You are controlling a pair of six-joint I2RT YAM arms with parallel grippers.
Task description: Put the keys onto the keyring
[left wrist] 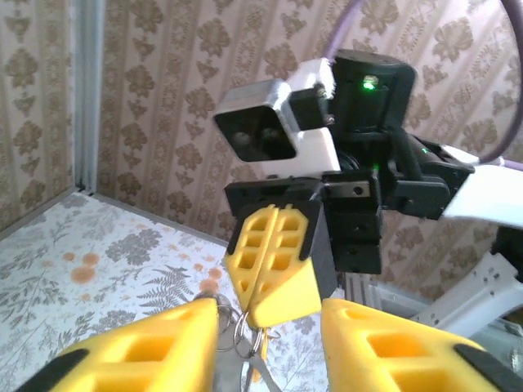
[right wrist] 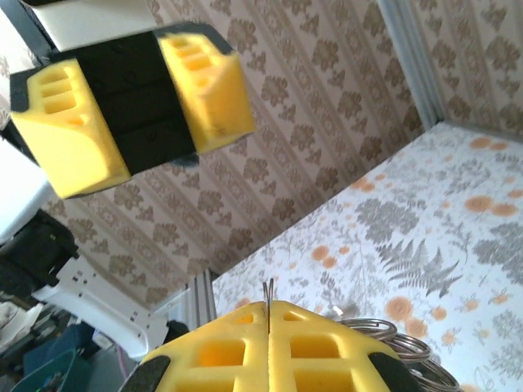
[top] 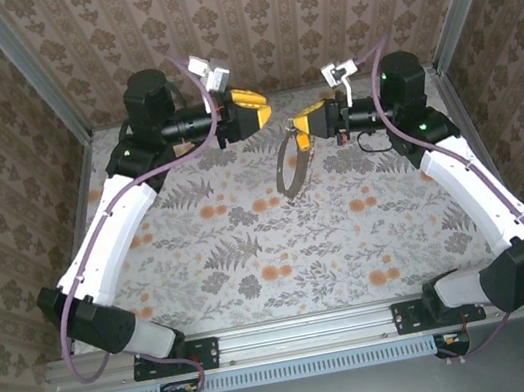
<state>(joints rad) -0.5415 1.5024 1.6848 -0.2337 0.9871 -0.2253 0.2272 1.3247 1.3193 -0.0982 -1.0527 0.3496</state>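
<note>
Keyring (top: 279, 171) between closed right fingers (top: 311, 124)

Fern-and-flower cloth (top: 251, 249) covered the table, damask wallpaper (top: 290, 8) lined the walls, aluminium rail (top: 307, 335) ran along the near edge.

Thin oval keyring (top: 278, 173), upright, mid-air

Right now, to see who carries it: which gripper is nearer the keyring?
Right. The right gripper is shut on the keyring, which hangs from its fingertips. The left gripper is open, just apart from it, facing the right one.
</note>
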